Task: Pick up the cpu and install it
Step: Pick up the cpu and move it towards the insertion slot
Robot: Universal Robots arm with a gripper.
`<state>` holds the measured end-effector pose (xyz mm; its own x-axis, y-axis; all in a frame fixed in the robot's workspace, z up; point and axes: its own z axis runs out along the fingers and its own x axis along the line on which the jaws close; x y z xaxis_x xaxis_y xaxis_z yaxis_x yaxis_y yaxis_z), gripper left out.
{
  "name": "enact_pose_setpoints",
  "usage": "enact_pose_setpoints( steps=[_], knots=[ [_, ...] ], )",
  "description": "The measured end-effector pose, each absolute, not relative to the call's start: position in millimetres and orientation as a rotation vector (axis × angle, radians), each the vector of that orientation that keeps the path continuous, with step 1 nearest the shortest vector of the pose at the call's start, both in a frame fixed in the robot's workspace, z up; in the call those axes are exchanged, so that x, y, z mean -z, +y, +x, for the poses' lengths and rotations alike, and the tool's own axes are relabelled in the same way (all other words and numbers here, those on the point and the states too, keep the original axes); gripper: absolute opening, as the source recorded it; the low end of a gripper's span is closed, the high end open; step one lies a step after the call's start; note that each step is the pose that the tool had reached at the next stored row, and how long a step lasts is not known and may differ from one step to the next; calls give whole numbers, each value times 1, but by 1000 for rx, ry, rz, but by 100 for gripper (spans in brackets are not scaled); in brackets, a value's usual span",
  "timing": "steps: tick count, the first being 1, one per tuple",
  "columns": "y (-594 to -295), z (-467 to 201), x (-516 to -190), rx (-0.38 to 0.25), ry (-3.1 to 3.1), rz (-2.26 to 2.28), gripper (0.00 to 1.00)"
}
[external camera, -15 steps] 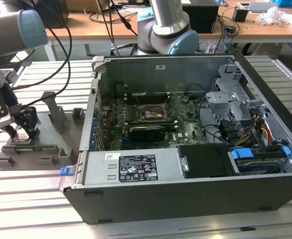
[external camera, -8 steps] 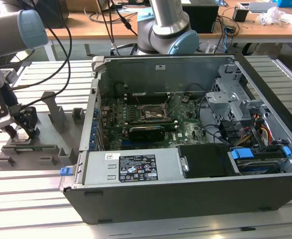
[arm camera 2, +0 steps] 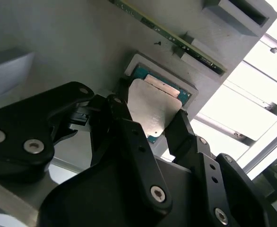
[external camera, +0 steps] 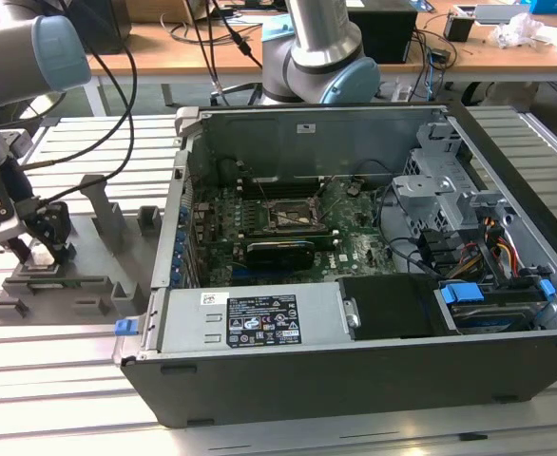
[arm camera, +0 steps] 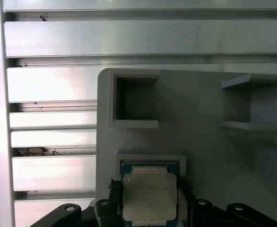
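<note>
The tool [external camera: 39, 249] is down over the grey holder [external camera: 79, 285] on the slatted worktop [external camera: 60, 380]. In both wrist views the cpu [arm camera 2: 153, 106] [arm camera: 149, 197] lies between its black fingers [arm camera 2: 122, 118], which press on two opposite edges. The tool is grasping the chip, which sits in the holder's recess right beneath it. The open computer case [external camera: 355, 304] stands well apart from the tool, its socket [external camera: 293, 217] bare inside.
</note>
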<state>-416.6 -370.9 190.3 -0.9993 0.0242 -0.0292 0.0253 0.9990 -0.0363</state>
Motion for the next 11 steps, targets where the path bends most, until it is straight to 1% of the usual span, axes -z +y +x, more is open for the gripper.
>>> enact_pose_setpoints(
  steps=[11],
  knots=[
    [-371,-417,-203,57,3112,39,55]
  ],
)
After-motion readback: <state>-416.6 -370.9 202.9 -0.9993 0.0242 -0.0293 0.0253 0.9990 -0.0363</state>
